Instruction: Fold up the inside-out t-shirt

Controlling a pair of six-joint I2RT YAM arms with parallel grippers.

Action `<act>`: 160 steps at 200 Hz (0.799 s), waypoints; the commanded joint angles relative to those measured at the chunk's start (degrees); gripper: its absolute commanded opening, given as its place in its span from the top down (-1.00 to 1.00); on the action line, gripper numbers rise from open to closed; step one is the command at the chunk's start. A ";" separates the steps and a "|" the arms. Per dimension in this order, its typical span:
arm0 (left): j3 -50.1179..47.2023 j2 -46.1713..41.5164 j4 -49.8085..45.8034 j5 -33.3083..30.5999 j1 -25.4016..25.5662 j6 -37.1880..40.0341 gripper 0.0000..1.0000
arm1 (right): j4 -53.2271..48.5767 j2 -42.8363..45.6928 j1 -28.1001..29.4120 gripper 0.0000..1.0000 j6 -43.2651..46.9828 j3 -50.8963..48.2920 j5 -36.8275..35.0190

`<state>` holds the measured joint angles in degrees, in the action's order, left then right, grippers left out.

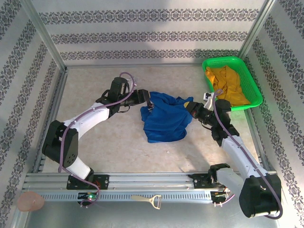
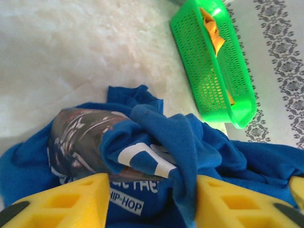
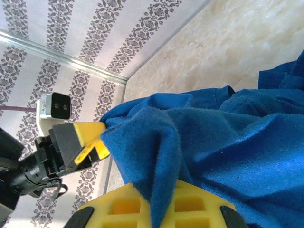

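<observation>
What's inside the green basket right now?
A crumpled mustard-yellow garment lies in the green basket, covering most of its floor. Anything beneath the garment is hidden.

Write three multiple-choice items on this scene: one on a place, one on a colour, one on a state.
1. Where on the table is the basket?
A. near left corner
B. far right corner
C. centre

2. What colour is the garment in the basket?
A. mustard yellow
B. red
C. white

3. How does the t-shirt lie?
A. folded in a neat square
B. spread flat
C. crumpled in a heap

Answers:
1 B: the top view puts it at the far edge on the right.
2 A: yellow cloth shows inside the green mesh.
3 C: its cloth is bunched in uneven folds mid-table.
</observation>
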<state>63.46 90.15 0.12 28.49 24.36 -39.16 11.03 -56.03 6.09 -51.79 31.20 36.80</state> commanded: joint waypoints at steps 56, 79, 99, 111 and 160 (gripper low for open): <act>18.69 4.41 -20.38 -1.94 7.63 21.46 -0.21 | -2.78 0.21 2.67 1.00 4.25 2.26 4.30; 26.26 10.65 -26.68 -2.64 9.30 27.14 -0.22 | -5.19 0.44 4.07 1.00 4.80 3.41 3.06; 32.28 15.64 -32.81 -4.19 10.80 34.49 -0.24 | -6.45 0.23 4.95 1.00 5.54 3.95 1.22; 35.65 18.60 -37.09 -5.22 11.56 38.50 -0.26 | -6.46 0.08 5.31 1.00 5.67 4.13 0.49; 34.61 22.03 -39.35 -2.18 12.12 43.63 -0.34 | -6.81 0.55 6.37 1.00 5.48 4.31 -3.44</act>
<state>98.96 113.06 -35.42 24.14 36.01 -1.41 4.43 -56.07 11.57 -47.53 33.76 36.03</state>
